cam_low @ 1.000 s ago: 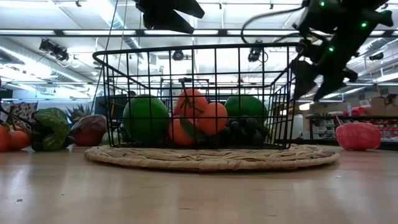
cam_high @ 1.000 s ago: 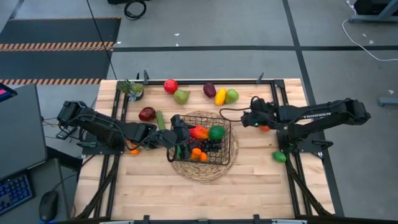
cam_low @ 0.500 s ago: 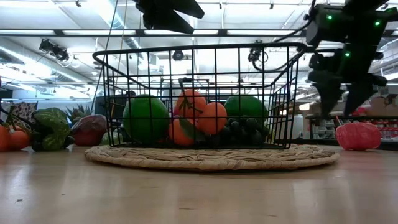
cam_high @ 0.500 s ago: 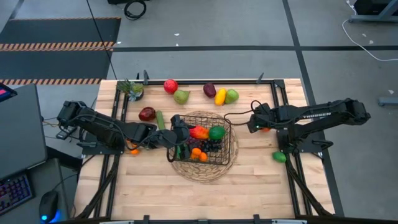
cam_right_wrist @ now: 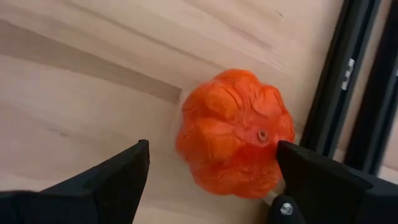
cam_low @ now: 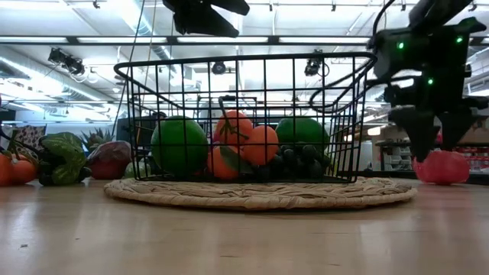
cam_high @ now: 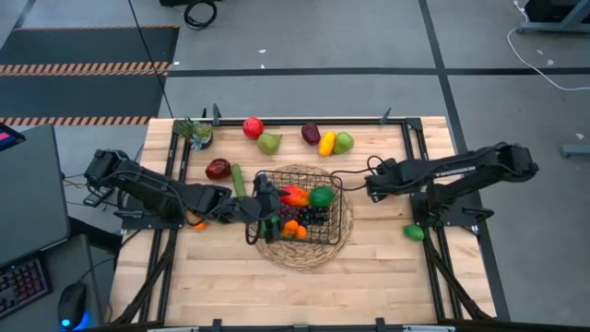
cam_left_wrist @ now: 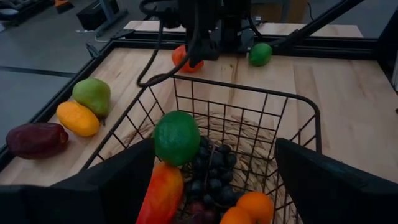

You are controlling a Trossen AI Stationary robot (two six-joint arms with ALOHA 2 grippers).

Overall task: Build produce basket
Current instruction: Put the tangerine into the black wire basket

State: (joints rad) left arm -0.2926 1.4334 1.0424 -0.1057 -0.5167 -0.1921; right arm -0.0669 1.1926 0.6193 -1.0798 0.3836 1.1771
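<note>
The table (cam_high: 369,263) carries a round mat (cam_high: 305,247) near its centre, with the basket (cam_high: 277,177) standing on it. All positions below are relative to the basket.

Inside the basket: a green fruit (cam_left_wrist: 176,137), a mango (cam_left_wrist: 161,193), grapes (cam_left_wrist: 208,171) and oranges (cam_low: 256,143).

The left gripper (cam_high: 267,205) hangs over the basket's left rim, fingers (cam_left_wrist: 112,180) spread apart and empty.

The right gripper (cam_high: 373,183) is to the right of the basket, fingers (cam_right_wrist: 118,177) spread on either side of an orange pumpkin-shaped piece (cam_right_wrist: 233,132) lying on the table beside the frame (cam_right_wrist: 357,81); it grips nothing.

Behind the basket lie an apple (cam_high: 253,127), a pear (cam_high: 269,143) and a lemon (cam_high: 326,143).
</note>
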